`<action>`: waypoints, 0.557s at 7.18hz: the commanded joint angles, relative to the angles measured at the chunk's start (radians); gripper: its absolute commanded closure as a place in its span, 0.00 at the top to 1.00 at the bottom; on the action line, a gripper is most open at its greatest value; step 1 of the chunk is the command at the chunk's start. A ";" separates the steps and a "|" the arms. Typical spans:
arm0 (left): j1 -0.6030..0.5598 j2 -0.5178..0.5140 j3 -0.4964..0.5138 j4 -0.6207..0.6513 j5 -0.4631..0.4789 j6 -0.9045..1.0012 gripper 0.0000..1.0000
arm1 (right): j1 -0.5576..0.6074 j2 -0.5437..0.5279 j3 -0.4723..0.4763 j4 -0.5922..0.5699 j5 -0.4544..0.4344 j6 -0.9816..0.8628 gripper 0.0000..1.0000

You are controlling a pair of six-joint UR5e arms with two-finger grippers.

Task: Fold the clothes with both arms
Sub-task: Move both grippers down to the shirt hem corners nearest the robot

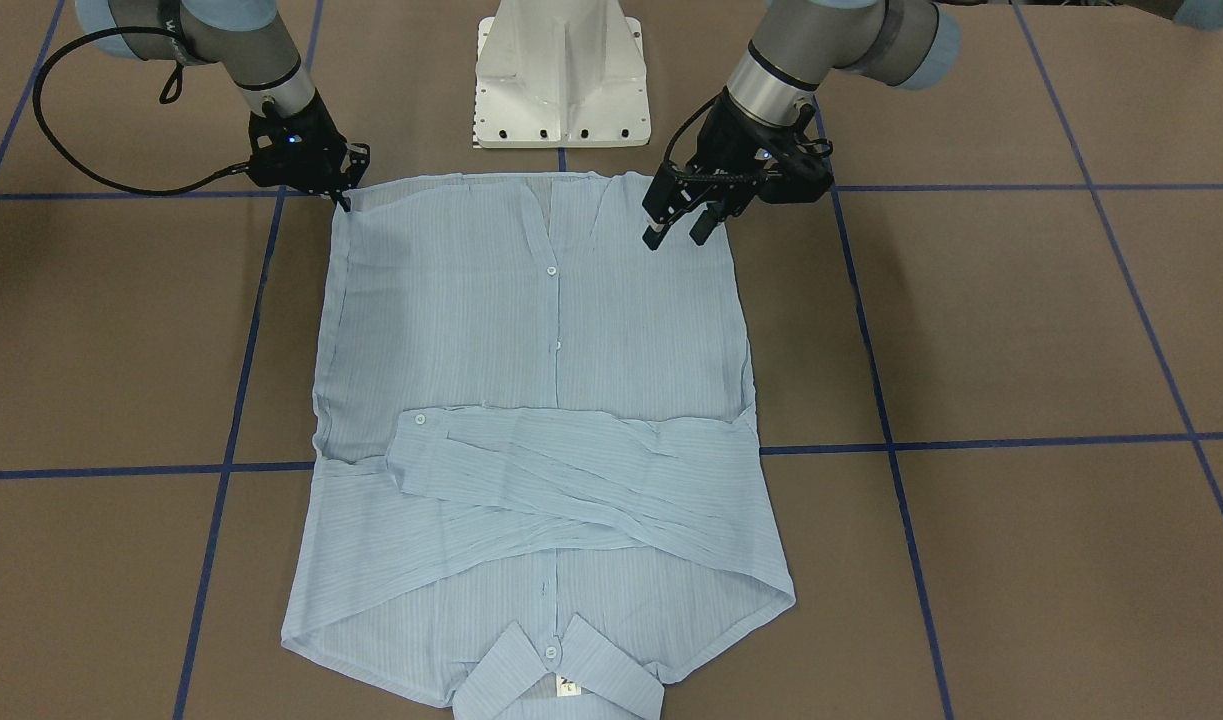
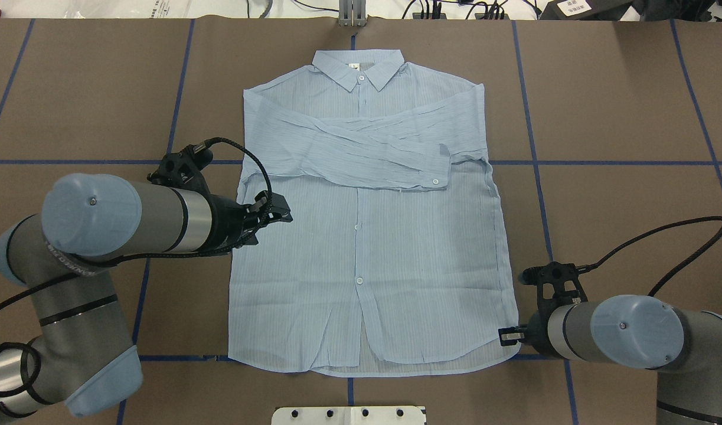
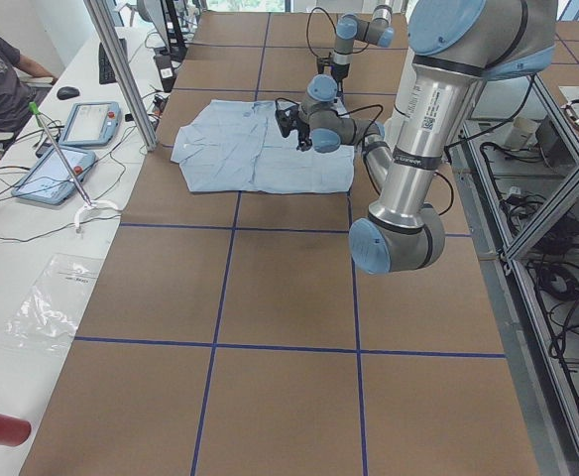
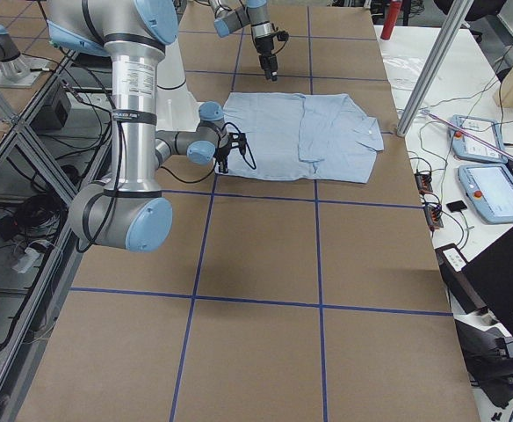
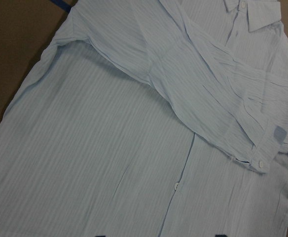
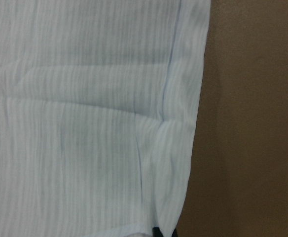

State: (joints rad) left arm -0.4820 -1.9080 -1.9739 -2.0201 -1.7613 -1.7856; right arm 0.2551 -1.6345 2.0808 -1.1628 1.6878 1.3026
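Shirt (image 2: 366, 254) lies flat and face up on the table (image 2: 71, 88), hem toward the robot's base (image 1: 561, 80), collar (image 2: 358, 66) at the far side. The left claw (image 1: 676, 237) hangs with its fingers spread over the hem end of the shirt, near that side's edge, gripping nothing. The right claw (image 1: 345, 200) sits at the opposite hem corner, its tip against the cloth. Whether it pinches the corner cannot be told. In its wrist view only a dark sliver of a finger (image 6: 156, 232) shows at the bottom edge, beside the side seam.

A white neck label (image 1: 569, 686) inside the collar bears dark marks too small to read. A white sticker (image 3: 435, 99) with print on the left arm is equally illegible.

The cloth is light blue, thin and faintly striped, buttoned down the front with small white buttons. Both sleeves are folded across the chest and cross each other. The upper sleeve ends in a cuff (image 2: 436, 177) with a white button. Fine creases run along the sleeves, and the body lies smooth. Blue tape lines (image 2: 535, 162) run under the shirt.

In the front view the collar's tip is cut off by the bottom edge.
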 commanded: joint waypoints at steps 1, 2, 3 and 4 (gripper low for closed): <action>0.142 0.090 -0.016 0.029 0.008 -0.001 0.84 | 0.001 0.004 0.012 0.000 -0.010 0.001 0.00; 0.211 0.113 -0.023 0.069 0.008 -0.003 0.87 | 0.001 0.007 0.010 0.000 -0.010 0.001 0.00; 0.250 0.112 -0.049 0.180 0.017 -0.008 0.88 | 0.003 0.008 0.012 0.000 -0.011 0.001 0.00; 0.267 0.109 -0.081 0.272 0.026 -0.008 0.87 | 0.003 0.008 0.012 0.000 -0.011 0.001 0.00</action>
State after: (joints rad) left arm -0.2523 -1.8014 -2.0210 -1.8598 -1.7453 -1.7915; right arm 0.2572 -1.6270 2.0916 -1.1628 1.6774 1.3039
